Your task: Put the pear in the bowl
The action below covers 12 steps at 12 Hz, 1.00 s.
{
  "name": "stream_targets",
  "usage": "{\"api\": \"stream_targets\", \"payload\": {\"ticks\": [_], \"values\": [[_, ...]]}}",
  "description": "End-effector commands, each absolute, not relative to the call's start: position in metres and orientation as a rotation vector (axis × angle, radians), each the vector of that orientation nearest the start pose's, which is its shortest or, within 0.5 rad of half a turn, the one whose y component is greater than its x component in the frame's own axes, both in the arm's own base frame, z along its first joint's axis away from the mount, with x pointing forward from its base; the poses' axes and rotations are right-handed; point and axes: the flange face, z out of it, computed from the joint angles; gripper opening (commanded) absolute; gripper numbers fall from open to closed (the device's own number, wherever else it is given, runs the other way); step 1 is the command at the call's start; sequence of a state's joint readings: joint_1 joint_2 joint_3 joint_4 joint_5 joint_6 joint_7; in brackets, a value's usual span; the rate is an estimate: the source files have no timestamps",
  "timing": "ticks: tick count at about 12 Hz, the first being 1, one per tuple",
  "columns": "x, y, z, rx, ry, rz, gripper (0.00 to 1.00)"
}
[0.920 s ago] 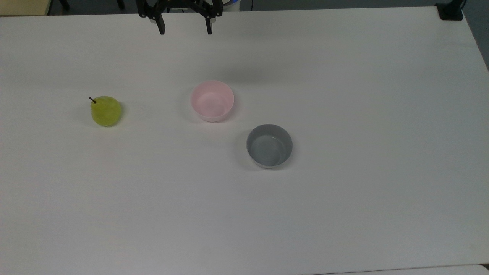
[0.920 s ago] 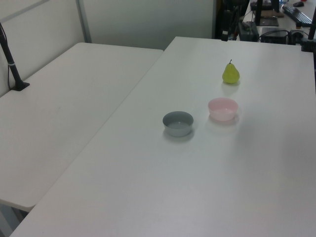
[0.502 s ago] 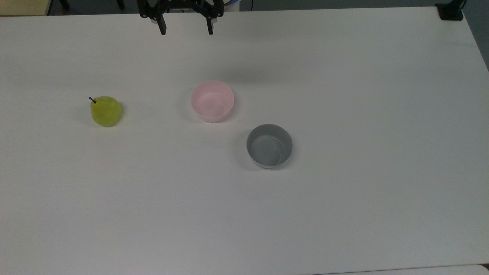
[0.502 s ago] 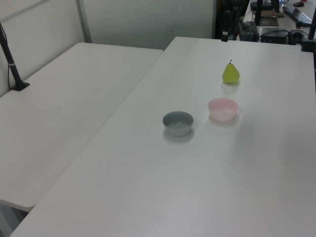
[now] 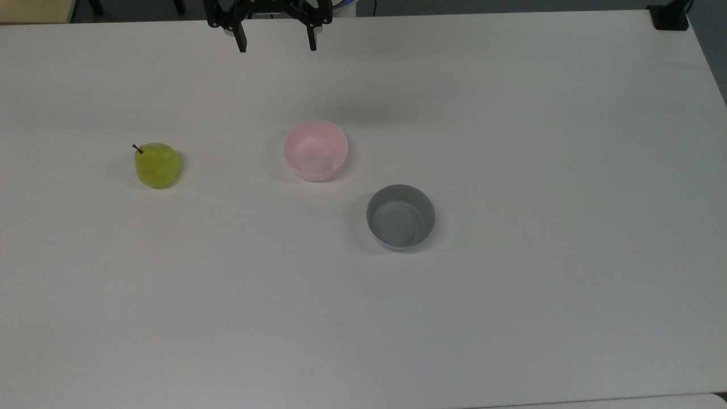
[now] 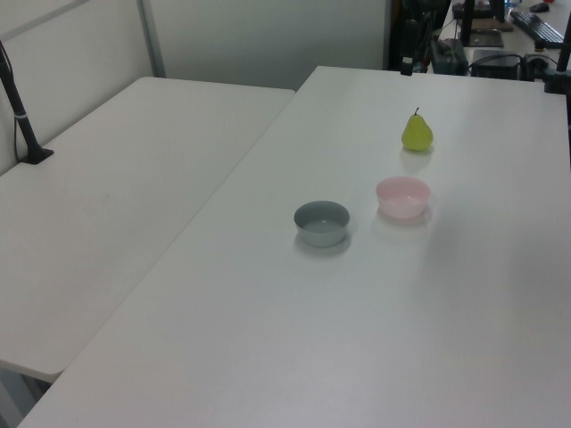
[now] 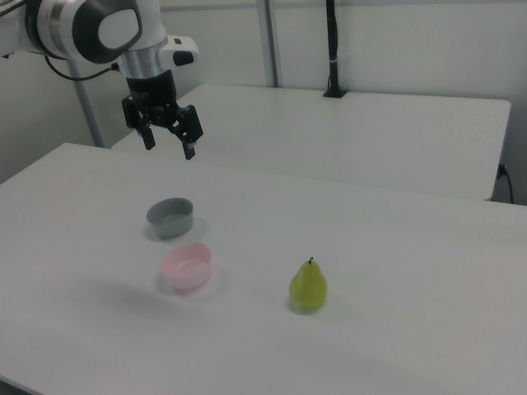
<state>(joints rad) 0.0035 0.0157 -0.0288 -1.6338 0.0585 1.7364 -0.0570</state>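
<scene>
pear (image 7: 308,287) upright, stem up | bowl (image 5: 316,150) apart | claw (image 5: 276,46) spread, holding nothing

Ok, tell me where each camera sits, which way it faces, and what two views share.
Top view: high above the table, looking down; the open gripper hangs at the top edge.
Left view: raised beside the table, looking along it at the grey bowl.
Right view: raised opposite side, facing the arm and gripper.
Shared: all show the pear, standing upright, and the pink bowl.

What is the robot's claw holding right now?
Nothing. The gripper hangs open above the table, and the pear stands by itself, apart from the pink bowl.
</scene>
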Motion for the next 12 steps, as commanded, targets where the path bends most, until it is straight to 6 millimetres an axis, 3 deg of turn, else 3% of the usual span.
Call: {"api": "stream_targets", "payload": {"ticks": [1,4,6,8,12], "values": [[0.565,-0.025,0.597,-3.089,-0.342,-0.076,1.00],[0.562,-0.069,0.594,-3.170,-0.536,-0.023,1.00],[0.562,-0.114,0.585,-3.211,-0.596,0.014,1.00],[0.565,-0.163,0.556,-3.235,-0.493,-0.038,1.00],[0.588,-0.217,0.461,-3.254,-0.398,-0.071,1.00]]}}
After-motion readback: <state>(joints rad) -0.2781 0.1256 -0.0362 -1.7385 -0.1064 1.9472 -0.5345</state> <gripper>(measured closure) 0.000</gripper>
